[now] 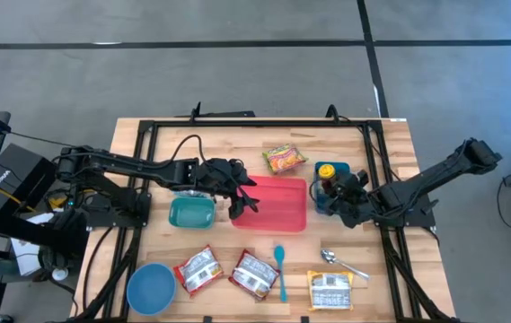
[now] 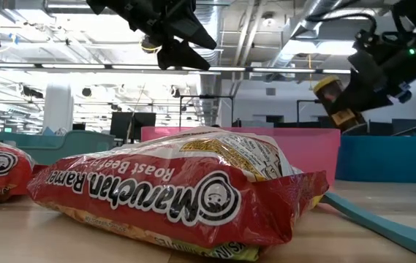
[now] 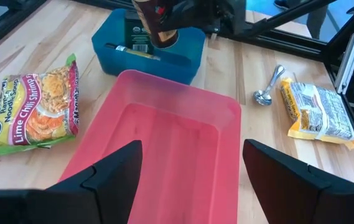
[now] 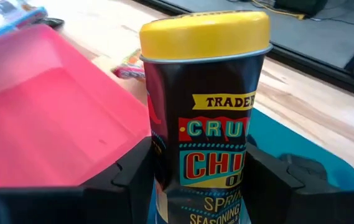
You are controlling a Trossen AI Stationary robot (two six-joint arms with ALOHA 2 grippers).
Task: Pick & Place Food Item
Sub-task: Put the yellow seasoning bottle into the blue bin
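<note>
A dark seasoning jar with a yellow lid point(image 4: 208, 124) is in my right gripper point(image 4: 198, 165), above the blue bin point(image 1: 320, 205) at the pink tray's right side. The jar also shows in the high view point(image 1: 326, 170) and the low view point(image 2: 333, 102). The pink tray point(image 1: 282, 211) lies on the table's middle. My left gripper point(image 3: 192, 155) is open and empty, hanging above the tray's left end point(image 1: 242, 202). My right gripper pinches the jar's dark body at its lower half point(image 4: 163, 158) between its two fingers point(image 4: 133, 177), one on each side. The fingers come from the table's right side. The jar is lifted above the blue bin point(image 2: 383, 157), lid up and tilted.
A teal bin point(image 1: 190, 213) stands left of the tray, a blue bowl point(image 1: 150, 287) at the near left. Ramen packs point(image 1: 197, 269) point(image 1: 255, 274) point(image 1: 330, 289) lie along the near edge, and one point(image 1: 284, 159) lies behind the tray. A teal spoon point(image 1: 280, 269) and a metal spoon point(image 1: 343, 263) lie near the packs.
</note>
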